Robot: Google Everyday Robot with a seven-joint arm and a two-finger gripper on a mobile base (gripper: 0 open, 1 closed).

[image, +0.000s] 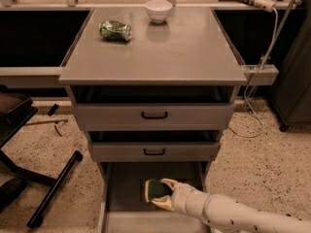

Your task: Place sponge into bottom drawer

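Note:
The sponge, dark green on top with a yellow base, sits between the fingers of my gripper inside the bottom drawer, which is pulled open below the cabinet. My white arm reaches in from the lower right. The gripper is shut on the sponge, over the drawer's flat grey floor; I cannot tell whether the sponge touches the floor.
Two grey drawers with black handles are above the open one. On the cabinet top lie a crushed green can and a white bowl. A black chair base stands at the left. A white cable hangs at the right.

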